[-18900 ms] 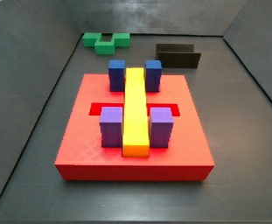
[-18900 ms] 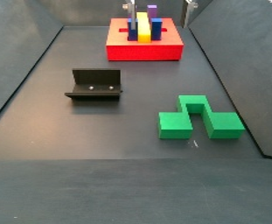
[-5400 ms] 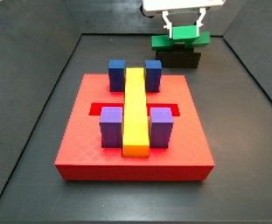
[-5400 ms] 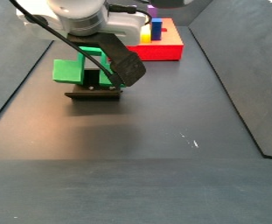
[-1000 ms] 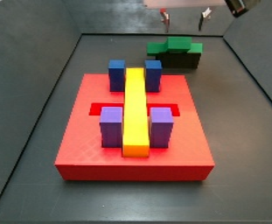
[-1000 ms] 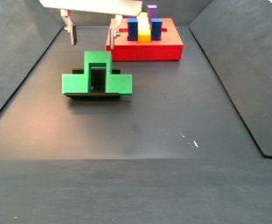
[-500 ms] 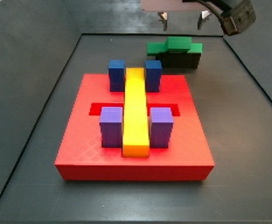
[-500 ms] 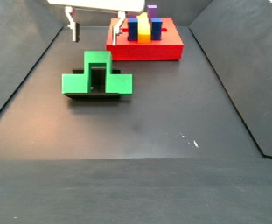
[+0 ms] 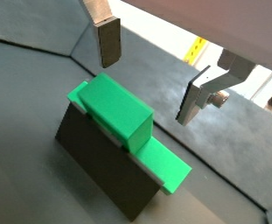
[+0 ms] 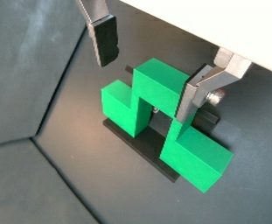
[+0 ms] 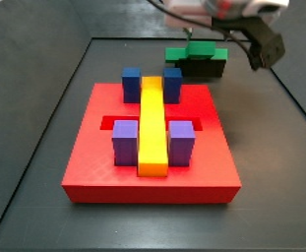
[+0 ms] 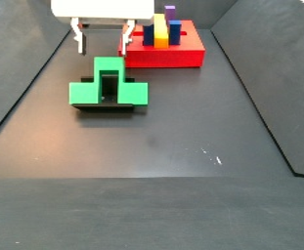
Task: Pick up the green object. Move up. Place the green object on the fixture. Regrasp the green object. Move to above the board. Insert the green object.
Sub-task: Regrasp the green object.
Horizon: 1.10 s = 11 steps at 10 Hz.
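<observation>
The green object [image 12: 108, 88], a matte green blocky arch piece with a raised centre block and two lower side blocks, rests on the fixture [image 12: 108, 105], a small dark L-shaped holder standing on the dark floor. In a side view, only a strip of the fixture's base shows below the green object, whose centre block points toward the far end of the floor. In both wrist views the green object [image 9: 124, 124] [image 10: 162, 118] lies across the top of the fixture's upright plate [image 9: 101, 164], with one side block reaching past the plate's edge.

The gripper [image 12: 100, 37] hangs above and just behind the green object, clear of it. Its fingers [image 10: 101, 37], flat silver plates with dark pads, stand spread wide apart with nothing between them; in a wrist view one finger [image 9: 107, 42] is over the bare floor and the other is off to the far side of the green object, neither touching it.

Farther on, near the far edge of the floor, sits the board [image 12: 163, 55], a large flat red square slab. From the opposite side view it [image 11: 96, 167] carries two blue blocks [image 11: 132, 80], two purple blocks [image 11: 125, 140] and a long yellow bar [image 11: 153, 123] running down its middle between them, with the green object [image 11: 196, 50] and the fixture [image 11: 203, 68] beyond the board's far corner.
</observation>
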### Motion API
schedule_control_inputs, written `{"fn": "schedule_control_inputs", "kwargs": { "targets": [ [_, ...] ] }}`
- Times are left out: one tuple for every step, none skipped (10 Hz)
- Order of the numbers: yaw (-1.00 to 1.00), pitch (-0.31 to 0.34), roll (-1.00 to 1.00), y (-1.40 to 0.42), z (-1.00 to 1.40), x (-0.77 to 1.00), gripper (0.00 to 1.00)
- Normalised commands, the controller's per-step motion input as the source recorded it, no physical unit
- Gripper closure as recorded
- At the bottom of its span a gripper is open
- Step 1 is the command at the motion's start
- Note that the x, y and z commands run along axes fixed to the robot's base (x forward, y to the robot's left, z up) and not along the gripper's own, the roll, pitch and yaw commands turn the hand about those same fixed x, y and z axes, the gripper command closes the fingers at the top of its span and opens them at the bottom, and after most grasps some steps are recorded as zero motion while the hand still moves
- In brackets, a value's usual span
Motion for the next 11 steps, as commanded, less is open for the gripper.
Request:
{"fn": "schedule_control_inputs", "kwargs": {
  "targets": [
    [0.49,0.0,0.11,-0.01,0.0,-0.07,0.0],
    [0.52,0.0,0.12,-0.04,0.0,0.0,0.0],
    [0.43,0.0,0.17,-0.04,0.0,0.0,0.0],
    [0.3,0.0,0.14,-0.03,0.0,0.0,0.0],
    [0.12,0.0,0.14,-0.02,-0.11,0.0,0.0],
    [0.06,0.0,0.23,-0.05,-0.21,0.0,0.0],
    [0.0,0.04,0.32,-0.15,-0.29,0.02,0.0],
    [0.0,0.0,0.24,-0.13,-0.26,0.0,0.0],
    [0.0,0.0,0.17,-0.11,-0.16,0.0,0.0],
    [0.0,0.003,0.16,-0.07,-0.07,0.05,0.0],
    [0.0,0.04,0.17,-0.02,-0.02,0.05,0.0]
  ]
}}
